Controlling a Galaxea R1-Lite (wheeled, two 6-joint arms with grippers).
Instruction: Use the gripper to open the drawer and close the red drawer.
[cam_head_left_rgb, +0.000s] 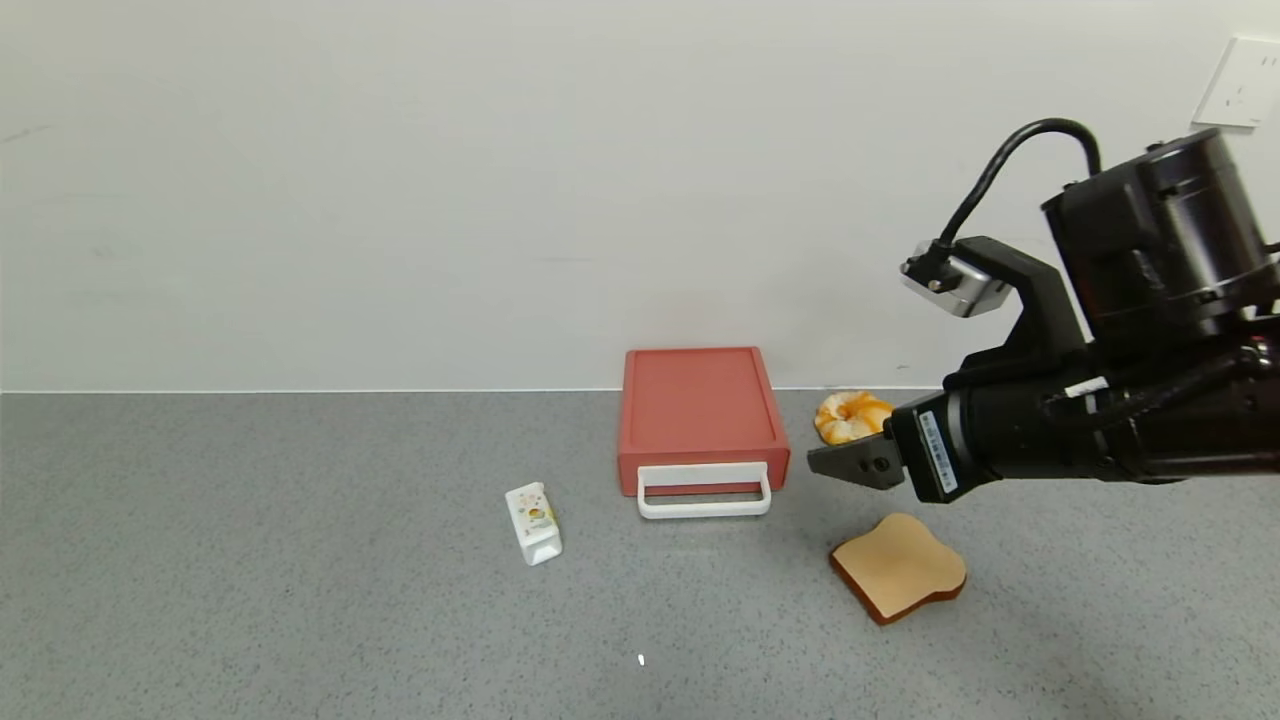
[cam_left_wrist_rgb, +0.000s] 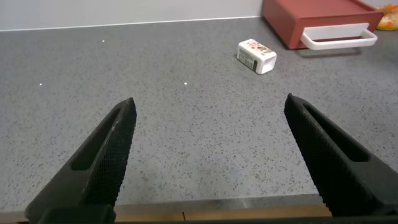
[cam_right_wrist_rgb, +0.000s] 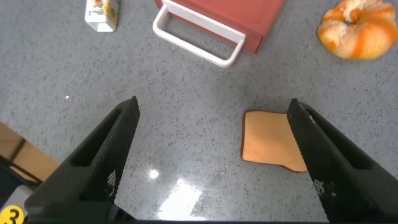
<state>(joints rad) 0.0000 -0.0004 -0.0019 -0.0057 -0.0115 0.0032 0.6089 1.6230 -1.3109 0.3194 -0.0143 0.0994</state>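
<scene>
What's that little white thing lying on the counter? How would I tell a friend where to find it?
Start at the red drawer against the wall, the biggest thing on the grey counter. Just to the robot's left of its white handle, and slightly nearer the robot, lies a small carton. It is the only white box with printed pictures; the toast and the orange pastry sit on the drawer's other side.

A grey speckled countertop (cam_head_left_rgb: 250, 560) runs back to a plain off-white wall (cam_head_left_rgb: 400, 180). A white wall socket (cam_head_left_rgb: 1243, 82) sits high at the right. Overhead light glares off the counter.
</scene>
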